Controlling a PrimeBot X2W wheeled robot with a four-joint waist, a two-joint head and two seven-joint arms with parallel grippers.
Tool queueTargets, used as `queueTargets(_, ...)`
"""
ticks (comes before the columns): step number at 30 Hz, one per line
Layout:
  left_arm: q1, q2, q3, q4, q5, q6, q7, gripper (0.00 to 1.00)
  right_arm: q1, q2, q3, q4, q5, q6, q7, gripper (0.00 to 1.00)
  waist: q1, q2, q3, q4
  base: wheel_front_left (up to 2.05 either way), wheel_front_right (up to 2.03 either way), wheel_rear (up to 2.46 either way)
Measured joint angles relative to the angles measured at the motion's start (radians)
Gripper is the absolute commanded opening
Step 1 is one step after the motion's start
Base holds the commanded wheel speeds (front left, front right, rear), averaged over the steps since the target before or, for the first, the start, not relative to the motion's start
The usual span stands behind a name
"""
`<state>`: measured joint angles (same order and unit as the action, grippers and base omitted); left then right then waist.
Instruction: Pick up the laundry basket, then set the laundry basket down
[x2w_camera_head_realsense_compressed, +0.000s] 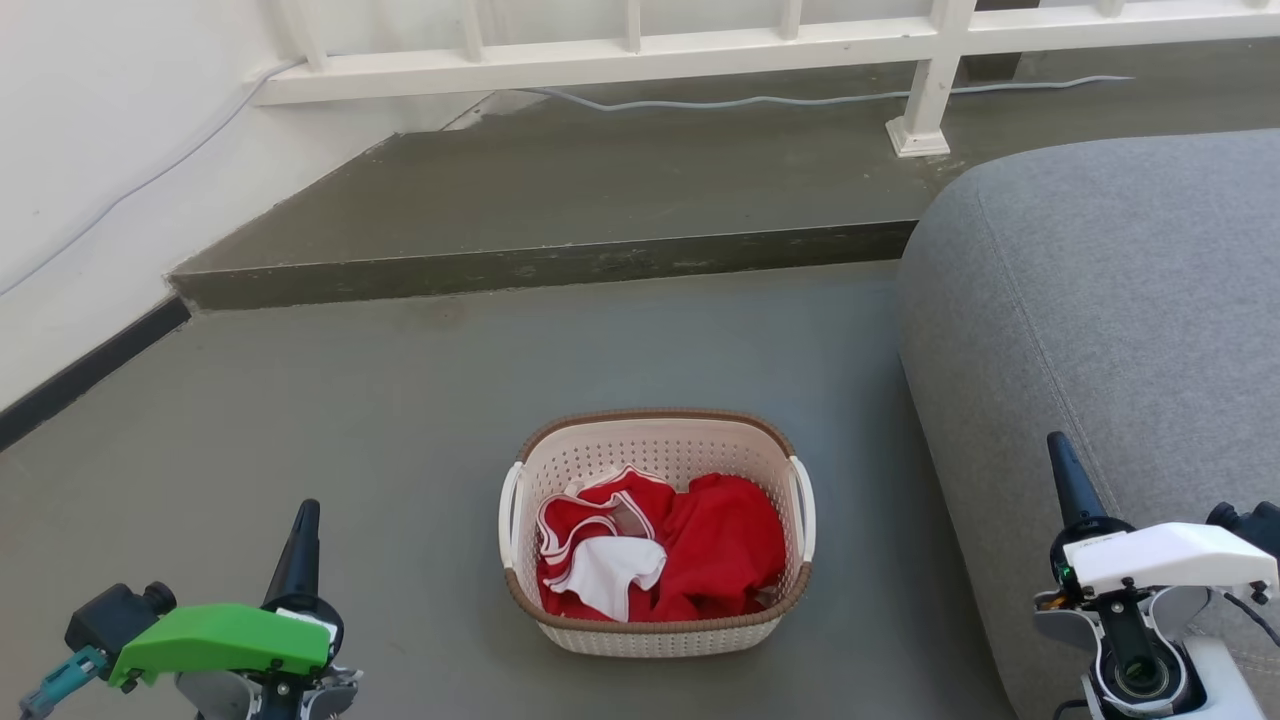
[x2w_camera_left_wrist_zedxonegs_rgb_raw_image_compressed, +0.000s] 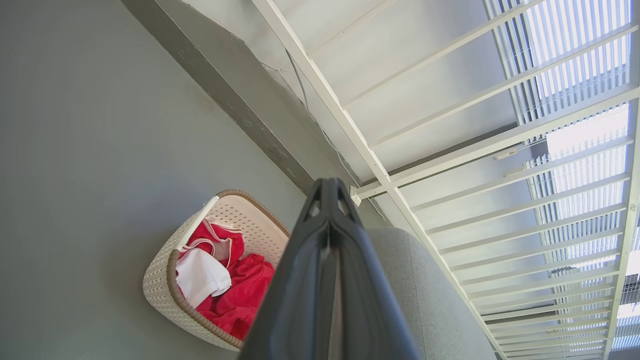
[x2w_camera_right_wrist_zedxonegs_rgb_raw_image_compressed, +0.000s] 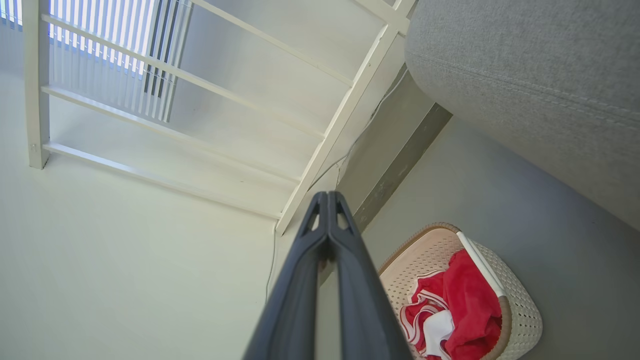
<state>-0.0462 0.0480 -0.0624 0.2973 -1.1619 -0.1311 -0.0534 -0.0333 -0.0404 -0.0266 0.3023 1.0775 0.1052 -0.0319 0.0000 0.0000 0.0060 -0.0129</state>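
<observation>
Position of the laundry basket (x2w_camera_head_realsense_compressed: 650, 452): upright on the grey floor (x2w_camera_head_realsense_compressed: 350, 400), ahead of both arms and between them, just beside the grey sofa (x2w_camera_head_realsense_compressed: 1100, 300) on the robot's right. The left gripper (x2w_camera_head_realsense_compressed: 305, 515) sits at the lower left of the head view and the right gripper (x2w_camera_head_realsense_compressed: 1058, 450) at the lower right, each well apart from the basket and touching nothing. In both wrist views the two dark fingers are pressed together along their length, so each gripper is clenched and holds nothing. The basket's left handle (x2w_camera_head_realsense_compressed: 510, 515) faces the left arm and its right handle (x2w_camera_head_realsense_compressed: 805, 508) faces the right arm, so a two-arm lift would probably have each gripper move inward and forward to its own handle. Neither arm is clearly nearer; the left looks marginally closer. The basket's long axis runs left to right. Contents: a crumpled red garment (x2w_camera_head_realsense_compressed: 720, 540) with white trim and a white cloth (x2w_camera_head_realsense_compressed: 610, 570), both lying below the brown rim.
</observation>
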Motion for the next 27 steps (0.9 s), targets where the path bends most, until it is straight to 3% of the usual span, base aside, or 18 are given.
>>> queueTargets(27,-0.002,0.003,0.064,-0.012,-0.319,0.000,0.085,0.00,-0.020,0.002,-0.072,-0.010,0.350,0.009,0.096,0.00,0.0000,0.0000,-0.002,0.009,0.00,0.00,0.00)
